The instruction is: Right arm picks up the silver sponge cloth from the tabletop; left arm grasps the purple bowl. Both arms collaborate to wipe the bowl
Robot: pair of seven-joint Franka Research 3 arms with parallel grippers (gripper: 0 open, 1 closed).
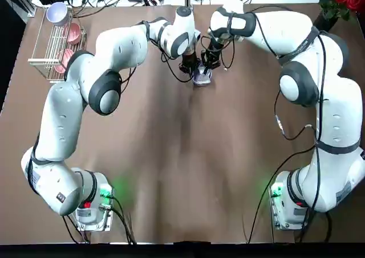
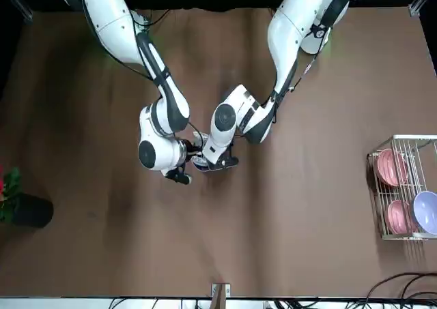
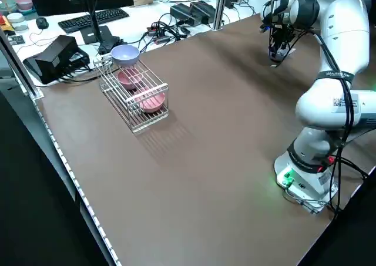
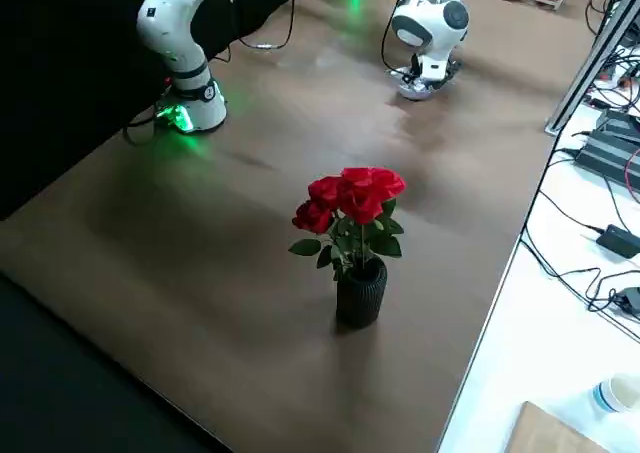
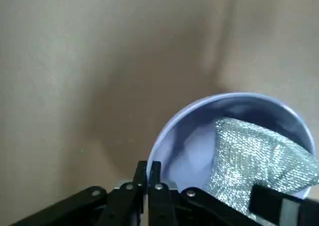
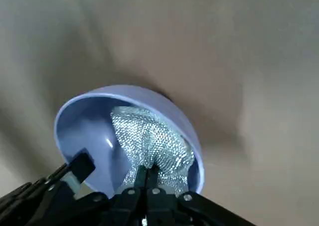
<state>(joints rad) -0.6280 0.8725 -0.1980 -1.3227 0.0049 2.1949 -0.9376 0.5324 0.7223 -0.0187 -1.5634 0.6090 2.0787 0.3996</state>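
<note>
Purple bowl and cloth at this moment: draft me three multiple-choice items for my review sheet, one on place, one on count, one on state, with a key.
1. Where is the silver sponge cloth?
A. Flat on the table
B. Inside the purple bowl
C. In the wire rack

2. How many pink bowls sit in the wire rack?
A. One
B. Two
C. Four

3. What is the left gripper doing?
A. Closed on the bowl's rim
B. Open above the table
C. Holding the cloth

Key: 1 B, both wrist views show the cloth pressed into the bowl by the right gripper. 2 B, the front view shows two. 3 A, its fingers pinch the rim.
</note>
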